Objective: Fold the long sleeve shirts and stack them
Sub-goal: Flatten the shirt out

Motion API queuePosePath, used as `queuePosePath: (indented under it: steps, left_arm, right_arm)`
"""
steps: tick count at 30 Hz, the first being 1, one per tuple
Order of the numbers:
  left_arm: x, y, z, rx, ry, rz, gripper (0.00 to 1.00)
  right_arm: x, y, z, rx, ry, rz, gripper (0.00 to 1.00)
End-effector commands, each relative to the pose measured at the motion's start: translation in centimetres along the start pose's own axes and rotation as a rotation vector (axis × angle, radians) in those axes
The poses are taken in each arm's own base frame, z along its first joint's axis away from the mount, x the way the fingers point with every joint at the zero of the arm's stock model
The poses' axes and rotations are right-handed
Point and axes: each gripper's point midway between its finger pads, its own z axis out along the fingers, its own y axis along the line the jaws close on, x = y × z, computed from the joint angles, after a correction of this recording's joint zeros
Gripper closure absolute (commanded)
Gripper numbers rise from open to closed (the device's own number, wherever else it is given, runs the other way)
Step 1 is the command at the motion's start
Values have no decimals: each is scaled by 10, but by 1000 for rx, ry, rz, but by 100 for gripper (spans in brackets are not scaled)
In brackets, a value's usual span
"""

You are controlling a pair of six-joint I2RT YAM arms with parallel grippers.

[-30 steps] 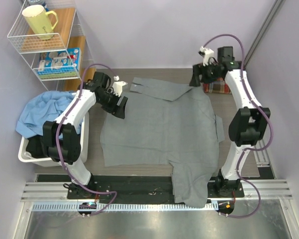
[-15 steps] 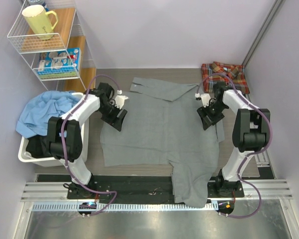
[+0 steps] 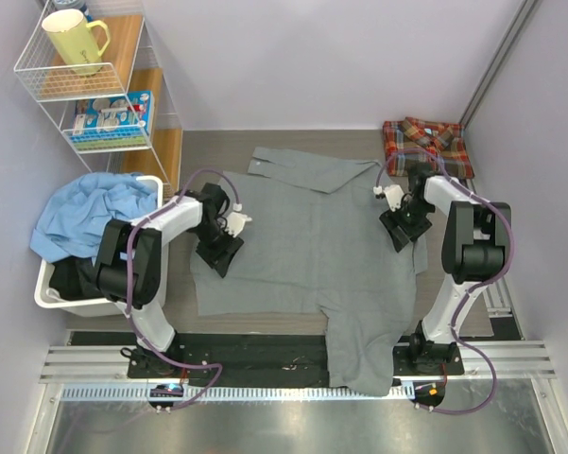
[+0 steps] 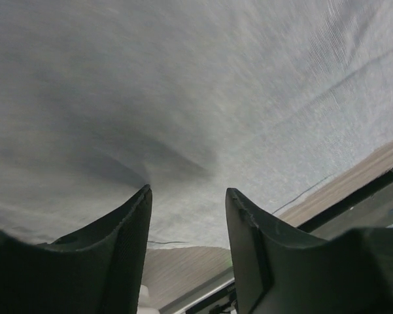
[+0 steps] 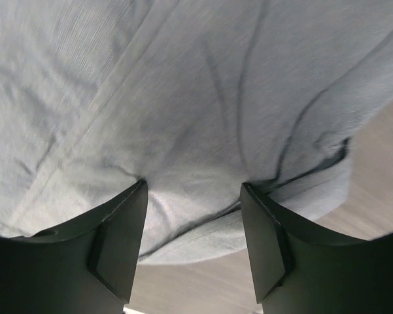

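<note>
The grey long sleeve shirt (image 3: 307, 241) lies spread flat on the table, one sleeve hanging over the near edge. The plaid shirt (image 3: 425, 142) sits folded at the back right corner. My left gripper (image 3: 219, 257) is down on the grey shirt's left edge. In the left wrist view its jaws (image 4: 187, 193) stand apart, tips on the cloth (image 4: 183, 85) just inside the hem. My right gripper (image 3: 400, 235) presses on the shirt's right edge. In the right wrist view it (image 5: 193, 186) is open, with a ridge of grey cloth (image 5: 183, 98) bunched between the tips.
A white bin (image 3: 49, 288) holding a blue garment (image 3: 90, 213) stands left of the table. A wire shelf (image 3: 151, 95) with a yellow mug (image 3: 71, 43) hangs at the back left. Bare wood table (image 5: 203, 288) shows beyond the shirt's right hem.
The right arm swung from the back corner, off the plaid shirt, down to the grey shirt's right edge. The left gripper moved nearer along the left edge. Both pairs of jaws narrowed.
</note>
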Motion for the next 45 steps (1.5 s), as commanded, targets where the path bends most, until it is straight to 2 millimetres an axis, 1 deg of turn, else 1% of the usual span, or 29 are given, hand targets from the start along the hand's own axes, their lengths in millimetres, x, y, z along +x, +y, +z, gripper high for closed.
queuePosePath:
  steps: [1,4,6,8,11,13,16,17,19,22,23,24,26,27,28,30,32,33,34,35,36,37,38,39,41,42,43,44,45]
  left_arm:
    - [19,-23,0,11,58,123,53]
    - [28,-32,0,17,80,154,54]
    - [28,-35,-2,35,84,146,54]
    - [29,-38,-2,52,93,142,54]
    - [23,-44,-8,85,76,145,52]
    - [14,-48,-15,96,41,153,50]
    - [7,-58,-29,126,-36,171,45]
    - [7,-60,-34,120,-67,187,44]
    - [9,-61,-36,112,-81,222,43]
    - [14,-53,-30,70,-77,241,40]
    - [14,-50,-27,60,-75,240,40]
    - [12,-47,-25,50,-75,238,39]
    - [6,-40,-22,24,-81,228,39]
    - [3,-37,-17,21,-69,220,39]
    - [-1,-34,-16,9,-75,209,39]
    - [-4,-27,-8,-1,-52,191,39]
    - [-7,-21,-1,-15,-36,170,39]
    - [-7,-16,5,-22,-13,159,39]
    - [-9,-13,7,-30,-13,150,39]
    - [-11,-10,9,-34,-11,141,39]
    - [-13,-3,10,-54,-6,135,39]
    - [-19,3,15,-59,0,128,40]
    - [-20,11,15,-60,3,105,40]
    - [-23,17,16,-64,6,94,40]
    - [-34,29,14,-77,-1,78,41]
    - [-37,29,11,-72,-4,78,41]
    - [-43,26,7,-51,-27,81,41]
    - [-52,24,-2,-50,-60,94,40]
    - [-53,18,-10,-28,-70,103,39]
  right_arm:
    - [22,15,-11,-4,20,-55,35]
    - [11,13,-23,9,-25,-53,35]
    - [4,10,-25,14,-38,-41,34]
    - [-2,-1,-19,28,-20,-32,34]
    - [-11,-17,-10,45,-6,-35,34]
    - [-23,-23,-18,55,-32,-40,34]
    - [-35,-18,-38,16,-96,-42,34]
    - [-36,-10,-49,-6,-121,-51,34]
    - [-31,1,-56,-28,-134,-83,34]
    - [-10,19,-60,-46,-117,-115,35]
    - [-5,16,-56,-17,-98,-120,36]
    - [4,21,-48,-23,-74,-116,37]
    - [2,17,-39,3,-77,-93,39]
    - [4,14,-30,7,-54,-81,39]
    - [1,10,-24,15,-50,-76,38]
    - [-10,-7,-17,70,-63,-60,38]
    - [-19,-19,-2,81,-50,-42,38]
    - [-31,-29,-4,103,-69,-40,38]
    - [-32,-35,6,104,-48,-35,38]
    - [-40,-42,7,120,-62,-34,38]
    - [-54,-53,2,148,-90,-36,38]
    - [-57,-59,11,149,-77,-31,38]
    - [-64,-65,10,161,-85,-29,38]
    - [-79,-76,3,189,-114,-28,38]
    - [-86,-81,1,183,-111,-29,37]
    - [-97,-86,-12,199,-136,-38,36]
    - [-92,-82,-17,180,-117,-39,35]
    - [-97,-78,-35,175,-155,-50,34]
    - [-94,-73,-44,166,-162,-58,31]
